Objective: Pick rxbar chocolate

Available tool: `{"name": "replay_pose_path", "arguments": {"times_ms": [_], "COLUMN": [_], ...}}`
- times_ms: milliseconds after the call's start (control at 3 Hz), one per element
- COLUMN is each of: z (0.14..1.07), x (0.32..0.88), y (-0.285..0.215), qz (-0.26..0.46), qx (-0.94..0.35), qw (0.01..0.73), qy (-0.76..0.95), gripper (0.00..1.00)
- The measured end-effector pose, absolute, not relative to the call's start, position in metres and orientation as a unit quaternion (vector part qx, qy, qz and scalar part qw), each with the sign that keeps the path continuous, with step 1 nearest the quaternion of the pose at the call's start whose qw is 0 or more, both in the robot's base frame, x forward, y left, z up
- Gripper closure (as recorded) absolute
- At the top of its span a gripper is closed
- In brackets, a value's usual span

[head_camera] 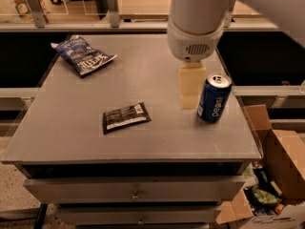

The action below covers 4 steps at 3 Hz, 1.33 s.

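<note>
The gripper (pixel 192 86) is hanging over the counter (pixel 157 140), just beside the can (pixel 214 98); whether it is spread or closed cannot be told. The rxbar (pixel 126 118) is lying flat near the front edge, well apart from the chip bag (pixel 83 56).

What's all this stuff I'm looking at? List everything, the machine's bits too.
rxbar chocolate: one, black with a white label patch, flat near the table's front middle.
chip bag: one, blue, crinkled, back left of the table.
Pepsi can: one, blue, upright on the table's right side.
table: one, grey, drawers below.
cardboard box: one, brown, open, on the floor at lower right.
arm: one, white, above the table's back right.
gripper: one, pale yellow, just left of the can, right of the bar.
</note>
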State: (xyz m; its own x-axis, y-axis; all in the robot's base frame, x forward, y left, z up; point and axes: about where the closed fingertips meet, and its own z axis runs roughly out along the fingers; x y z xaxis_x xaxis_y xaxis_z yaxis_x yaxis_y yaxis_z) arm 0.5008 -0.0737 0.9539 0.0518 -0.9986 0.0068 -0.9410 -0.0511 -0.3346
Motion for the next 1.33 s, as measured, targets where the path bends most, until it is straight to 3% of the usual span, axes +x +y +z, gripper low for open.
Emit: {"name": "replay_pose_path", "arguments": {"times_ms": [1333], "z": [0.862], "x": [0.494], "y": [0.006], "qz": [-0.075], "qx": [-0.782], "qw": [0.043], "qy": [0.617], "gripper": [0.00]}}
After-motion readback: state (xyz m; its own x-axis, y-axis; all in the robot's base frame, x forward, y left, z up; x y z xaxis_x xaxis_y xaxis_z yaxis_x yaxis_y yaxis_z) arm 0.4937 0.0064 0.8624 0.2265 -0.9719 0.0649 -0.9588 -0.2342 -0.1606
